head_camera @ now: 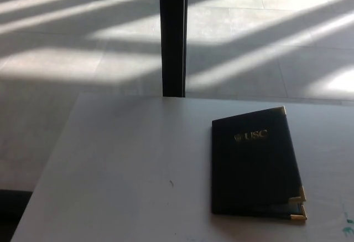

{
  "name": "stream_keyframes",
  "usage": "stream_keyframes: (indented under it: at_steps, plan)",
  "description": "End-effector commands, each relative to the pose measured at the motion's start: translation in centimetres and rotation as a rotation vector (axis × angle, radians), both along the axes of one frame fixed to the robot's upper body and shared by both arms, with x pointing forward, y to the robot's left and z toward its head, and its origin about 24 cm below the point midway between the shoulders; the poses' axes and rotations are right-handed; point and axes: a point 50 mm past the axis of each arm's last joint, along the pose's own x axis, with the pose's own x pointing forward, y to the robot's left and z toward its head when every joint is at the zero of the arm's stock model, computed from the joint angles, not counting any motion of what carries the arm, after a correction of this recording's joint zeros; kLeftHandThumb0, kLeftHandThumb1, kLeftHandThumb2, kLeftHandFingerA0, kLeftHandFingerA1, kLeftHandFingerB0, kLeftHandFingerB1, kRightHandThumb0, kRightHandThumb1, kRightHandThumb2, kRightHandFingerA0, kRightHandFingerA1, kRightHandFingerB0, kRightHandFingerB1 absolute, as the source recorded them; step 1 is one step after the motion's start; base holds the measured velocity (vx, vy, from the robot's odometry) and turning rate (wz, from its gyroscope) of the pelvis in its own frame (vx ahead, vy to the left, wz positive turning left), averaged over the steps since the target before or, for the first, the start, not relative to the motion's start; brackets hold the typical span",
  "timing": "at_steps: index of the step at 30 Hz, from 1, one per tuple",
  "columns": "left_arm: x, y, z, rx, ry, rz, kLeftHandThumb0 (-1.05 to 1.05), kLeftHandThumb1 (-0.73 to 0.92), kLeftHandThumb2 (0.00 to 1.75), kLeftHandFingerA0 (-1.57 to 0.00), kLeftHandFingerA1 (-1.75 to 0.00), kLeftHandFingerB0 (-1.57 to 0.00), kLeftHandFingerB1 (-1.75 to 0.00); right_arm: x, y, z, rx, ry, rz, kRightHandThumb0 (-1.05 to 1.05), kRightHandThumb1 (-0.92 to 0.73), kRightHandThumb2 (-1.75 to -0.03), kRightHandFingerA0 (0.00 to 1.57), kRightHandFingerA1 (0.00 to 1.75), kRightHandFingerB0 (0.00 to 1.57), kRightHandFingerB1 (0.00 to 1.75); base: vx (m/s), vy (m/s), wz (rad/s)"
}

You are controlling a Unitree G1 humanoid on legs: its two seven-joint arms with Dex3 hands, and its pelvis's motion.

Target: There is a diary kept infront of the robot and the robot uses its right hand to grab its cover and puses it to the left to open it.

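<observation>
Closed diary on white table — sunlit tiled floor, dark post behind — neither hand visible

A dark post rises behind the white table on sunlit floor tiles.

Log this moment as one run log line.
diary: closed, flat on table, right of centre | cover: gold USC lettering, gold corners | robot hands: not in view | opening: not yet begun

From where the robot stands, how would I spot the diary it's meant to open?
Look at the pale table in front of the sunlit tiled floor. On its right side lies the diary, the only object there: dark, closed, with gold corner caps and gold "USC" lettering.
</observation>
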Motion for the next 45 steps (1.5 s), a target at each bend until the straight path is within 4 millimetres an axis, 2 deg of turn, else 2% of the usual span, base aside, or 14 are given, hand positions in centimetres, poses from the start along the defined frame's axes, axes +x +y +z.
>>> stream_keyframes:
  at_steps: [1,3,6,7,11,14,24,33,35,36,37,40,44,45]
  plan:
    - [-0.7,1.1,0.3,-0.039,-0.043,0.132,-0.84,0.81,1.11,-0.44,-0.87,-0.42,-0.78,0.1,-0.9,1.8,-0.028,-0.134,-0.001,-0.75,-0.81,-0.65,0.79,0.69,0.58,0.42,0.0,0.0,0.0]
    - [-0.8,1.2,0.3,-0.036,-0.04,0.13,-0.82,0.92,0.9,-0.41,-1.06,-0.38,-0.88,-0.1,-1.2,2.0,-0.005,-0.168,-0.026,-0.77,-0.8,-0.64,0.67,0.71,0.53,0.43,0.0,0.0,0.0]
    - [-0.9,1.2,0.2,-0.04,-0.034,0.125,-0.82,0.92,0.9,-0.38,-1.04,-0.35,-0.86,-0.5,-2.2,3.2,-0.004,-0.254,-0.126,-0.8,-0.79,-0.64,0.67,0.71,0.56,0.45,0.0,0.0,0.0]
    - [-1.0,1.2,0.2,-0.042,-0.038,0.129,-0.86,0.81,1.11,-0.44,-0.9,-0.43,-0.82,-0.5,-2.8,4.2,0.034,-0.341,-0.215,-0.77,-0.78,-0.64,0.64,0.7,0.56,0.47,0.0,0.0,0.0]
    - [-1.2,1.2,0.1,-0.047,-0.037,0.142,-0.81,0.92,0.9,-0.38,-1.08,-0.39,-0.89,-0.6,-3.8,5.6,0.068,-0.455,-0.315,-0.77,-0.78,-0.63,0.62,0.76,0.55,0.5,0.0,0.0,0.0]
    - [-1.5,1.3,0.1,-0.047,-0.037,0.129,-0.85,0.83,1.15,-0.43,-0.9,-0.43,-0.82,-0.9,-5.0,7.0,0.076,-0.522,-0.383,-0.75,-0.79,-0.63,0.6,0.78,0.51,0.49,0.0,0.0,0.0]
    - [-1.7,1.4,-0.1,-0.034,-0.013,0.145,-0.81,0.92,0.91,-0.4,-1.05,-0.39,-0.88,0.7,-6.3,12.6,0.084,-0.748,-0.428,-0.75,-0.79,-0.63,0.59,0.71,0.49,0.46,0.0,0.0,0.0]
    - [-1.9,1.2,-0.2,-0.04,-0.019,0.146,-0.85,0.82,1.11,-0.43,-0.88,-0.44,-0.85,6.2,-1.6,17.3,0.049,-0.884,-0.159,-0.67,-0.78,-0.63,0.81,0.65,0.65,0.49,0.0,0.0,0.0]
    - [-1.9,1.2,-0.3,-0.044,-0.012,0.163,-0.82,0.92,0.88,-0.42,-1.07,-0.42,-1.01,7.6,0.3,18.0,0.073,-0.913,-0.116,-0.69,-0.72,-0.62,0.92,0.56,0.78,0.51,0.0,0.0,0.0]
    - [-1.9,1.2,-0.3,-0.039,-0.004,0.159,-0.86,0.8,1.1,-0.49,-0.92,-0.5,-0.87,8.2,1.0,18.2,0.089,-0.929,-0.091,-0.71,-0.58,-1.01,0.91,0.69,0.73,0.66,0.0,0.0,0.0]
    - [-2.2,1.3,-0.4,-0.045,-0.005,0.156,-0.86,0.81,1.1,-0.46,-0.91,-0.48,-0.84,8.6,1.6,18.2,0.108,-0.94,-0.06,-0.74,-0.69,-0.62,0.92,0.58,0.76,0.55,0.0,0.0,0.0]
    - [-2.3,1.3,-0.4,-0.046,-0.003,0.161,-0.82,0.92,0.9,-0.4,-1.02,-0.42,-0.87,9.4,3.2,18.5,0.122,-0.939,-0.003,-0.79,-0.67,-0.61,0.91,0.58,0.78,0.55,0.0,0.0,0.0]
    - [-2.3,1.2,-0.4,-0.038,0.005,0.151,-0.88,0.81,1.12,-0.47,-0.94,-0.5,-0.86,11.0,5.9,18.1,0.148,-0.912,0.093,-0.8,-0.69,-0.62,0.77,0.58,0.67,0.54,0.0,0.0,0.0]
    - [-2.3,1.3,-0.4,-0.039,0.006,0.155,-0.84,0.92,0.9,-0.42,-1.12,-0.45,-0.99,11.3,6.6,17.8,0.175,-0.903,0.108,-0.77,-0.7,-0.61,0.71,0.59,0.62,0.54,0.0,0.0,0.0]
